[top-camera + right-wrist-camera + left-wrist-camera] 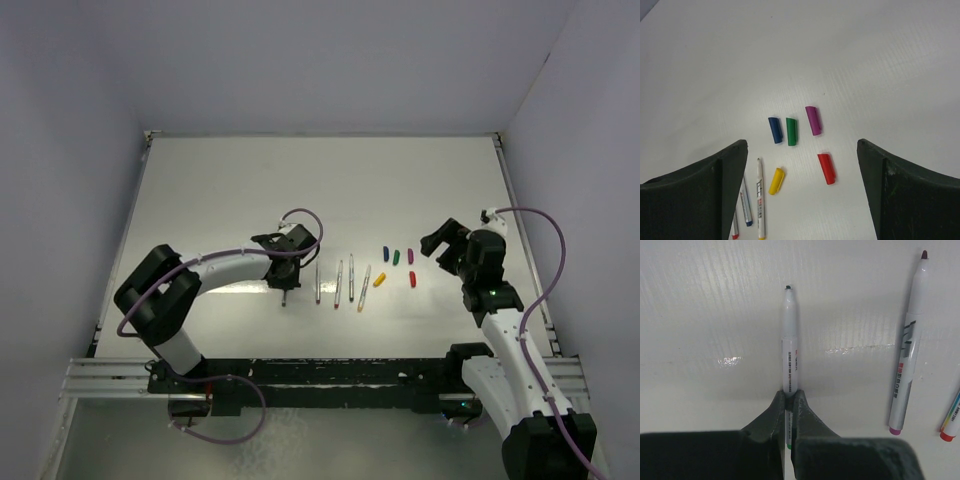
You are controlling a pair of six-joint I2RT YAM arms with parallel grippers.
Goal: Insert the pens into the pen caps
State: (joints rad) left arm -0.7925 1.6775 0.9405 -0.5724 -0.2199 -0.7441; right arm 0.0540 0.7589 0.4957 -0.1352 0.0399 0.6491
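Observation:
My left gripper [789, 396] is shut on a white pen [790, 340] with a green rear end; its dark tip points away from me and it lies along the table. From above, that gripper [286, 284] sits left of a row of loose pens [338, 283]. A magenta-ended pen [907, 350] lies to its right. My right gripper [801, 142] hangs open above the pen caps: blue [775, 130], green [791, 131], magenta [813, 120], red [826, 168] and yellow [776, 180]. Nothing is between its fingers.
The caps [397, 257] lie just right of the pen row in the top view, with my right gripper [440, 245] beside them. White walls enclose the table [230, 180] on three sides. A metal rail [300, 375] runs along the near edge.

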